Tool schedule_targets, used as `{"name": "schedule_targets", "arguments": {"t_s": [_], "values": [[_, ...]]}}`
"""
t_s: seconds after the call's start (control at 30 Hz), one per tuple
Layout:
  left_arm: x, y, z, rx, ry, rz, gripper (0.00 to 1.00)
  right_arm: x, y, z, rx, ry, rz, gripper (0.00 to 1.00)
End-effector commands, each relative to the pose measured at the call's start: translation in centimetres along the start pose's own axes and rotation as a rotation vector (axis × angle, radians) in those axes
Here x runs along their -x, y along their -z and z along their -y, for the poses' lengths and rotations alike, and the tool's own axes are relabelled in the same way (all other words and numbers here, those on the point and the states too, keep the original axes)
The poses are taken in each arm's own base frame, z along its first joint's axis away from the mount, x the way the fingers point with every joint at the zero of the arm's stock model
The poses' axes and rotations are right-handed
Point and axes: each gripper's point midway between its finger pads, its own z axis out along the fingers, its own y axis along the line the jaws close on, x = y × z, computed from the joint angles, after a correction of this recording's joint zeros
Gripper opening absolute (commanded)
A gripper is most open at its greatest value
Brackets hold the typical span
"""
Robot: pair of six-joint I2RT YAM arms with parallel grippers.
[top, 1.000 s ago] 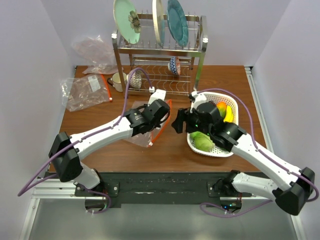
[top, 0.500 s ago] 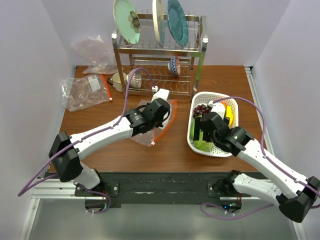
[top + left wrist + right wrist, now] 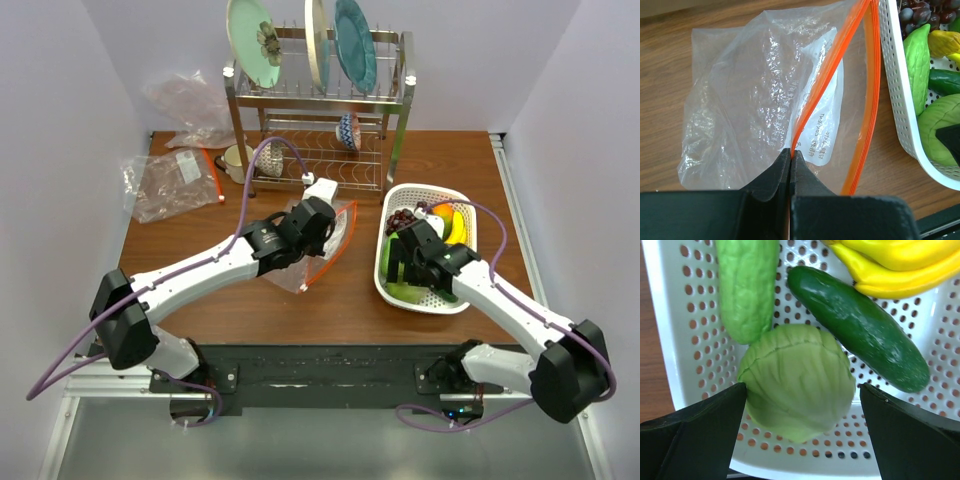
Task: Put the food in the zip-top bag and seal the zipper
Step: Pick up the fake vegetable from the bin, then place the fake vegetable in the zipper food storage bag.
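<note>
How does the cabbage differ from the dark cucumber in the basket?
The cabbage is round, pale green and veined; the dark cucumber is long, slim and deep green. The cabbage sits between the right gripper's open fingers; the cucumber lies slanted beside it. Both lie in the white basket.

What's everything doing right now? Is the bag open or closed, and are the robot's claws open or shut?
zip-top bag: mouth open, no food inside.
zipper: unsealed, one lip pinched.
left gripper: shut on the zipper.
right gripper: open, a finger on each side of the cabbage.
cabbage: lying in the basket, not gripped.
basket: upright, holding food.
</note>
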Motion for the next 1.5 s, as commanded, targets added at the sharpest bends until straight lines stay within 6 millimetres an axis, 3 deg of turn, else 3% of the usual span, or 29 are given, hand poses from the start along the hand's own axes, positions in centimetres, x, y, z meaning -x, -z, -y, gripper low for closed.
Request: {"name": "schedule_targets", "arguments": {"t_s": [0.0,0.2,0.3,0.33,0.4,0.43,0.5,0.53,0.6,0.8,1.17,1.27,1.33,1.37,1.47], "values": [[1.7,0.8,0.2,-0.021,0.006,0.055,0.00,-0.5,-1.3,-0.5,0.012,-0.025,-0.004,0.99],[1.8,1.2,-0.1,-0.013,0.007,0.056,0.00,-2.0,-2.2,-0.8,0.031,-0.055,-0.042,0.96],[1.9,1.3,-0.3,-0.007,0.005,0.058,0.00,-1.8,-2.0,-0.5,0.021,-0.062,-0.026,0.89],[2.0,1.3,-0.3,-0.006,0.005,0.058,0.00,-1.3,-1.6,-0.5,0.025,-0.064,-0.011,0.77],[2.1,1.3,-0.3,-0.002,0.003,0.060,0.00,-0.5,-0.7,-0.3,0.023,-0.061,0.013,0.67],[2.2,1.3,-0.3,-0.003,0.003,0.063,0.00,1.2,0.4,0.2,0.014,-0.071,0.083,0.65],[2.3,1.1,-0.1,-0.005,0.000,0.057,0.00,2.3,1.8,0.3,0.027,-0.067,0.123,0.59],[2.4,1.1,0.0,-0.004,-0.002,0.054,0.00,3.8,3.2,0.2,0.053,-0.061,0.175,0.56],[2.7,1.0,0.4,-0.010,-0.006,0.051,0.00,5.1,4.7,-0.2,0.089,-0.052,0.209,0.54],[3.4,0.7,0.9,-0.010,-0.015,0.039,0.00,8.7,10.8,-6.1,0.457,-0.001,0.293,0.55],[4.2,1.3,1.9,-0.057,0.003,0.034,0.00,14.6,18.7,-11.8,0.809,-0.005,0.473,0.55],[4.3,1.5,1.9,-0.056,0.003,0.024,0.00,15.8,20.0,-13.3,0.909,-0.041,0.521,0.54],[4.6,1.9,2.2,-0.071,0.004,0.024,0.00,15.6,19.4,-14.1,0.952,-0.077,0.505,0.54],[4.7,2.1,2.2,-0.075,0.008,0.026,0.00,16.3,20.1,-14.6,0.995,-0.093,0.543,0.54],[5.1,2.8,2.7,-0.114,0.023,0.035,0.00,15.9,18.6,-15.7,1.035,-0.135,0.512,0.54]]}}
